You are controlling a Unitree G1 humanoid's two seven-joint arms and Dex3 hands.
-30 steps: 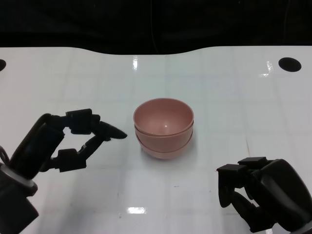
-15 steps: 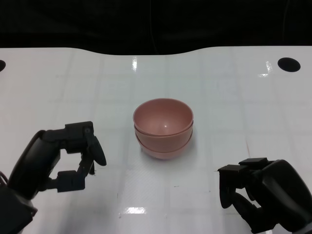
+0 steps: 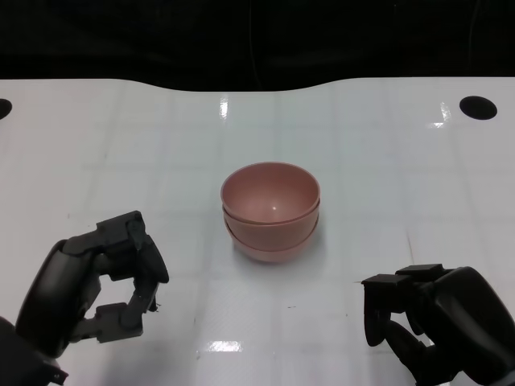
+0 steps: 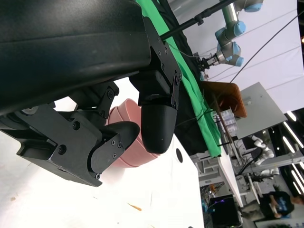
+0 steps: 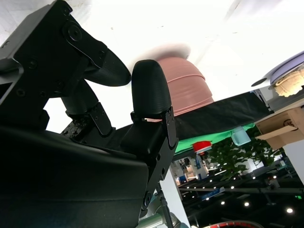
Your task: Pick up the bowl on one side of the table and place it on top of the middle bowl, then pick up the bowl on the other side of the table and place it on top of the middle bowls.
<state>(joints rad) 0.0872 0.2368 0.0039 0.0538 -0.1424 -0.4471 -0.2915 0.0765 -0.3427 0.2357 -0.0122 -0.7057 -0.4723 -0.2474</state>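
A stack of nested pink bowls stands upright at the middle of the white table. My left hand hangs low at the near left, well apart from the stack, its fingers curled in toward the thumb with nothing in them. At the near right my right hand is also away from the bowls, fingers curled in and holding nothing. The left wrist view shows the left hand in front of the pink stack. In the right wrist view, the stack sits beyond the right hand.
A round black hole sits in the table at the far right, and another at the far left edge. The table's far edge meets a dark backdrop. Green cloth and lab equipment lie beyond the table.
My left hand has drawn back from beside the stack toward the near left, and its outstretched fingers have curled in. The bowls and the right hand have stayed put.
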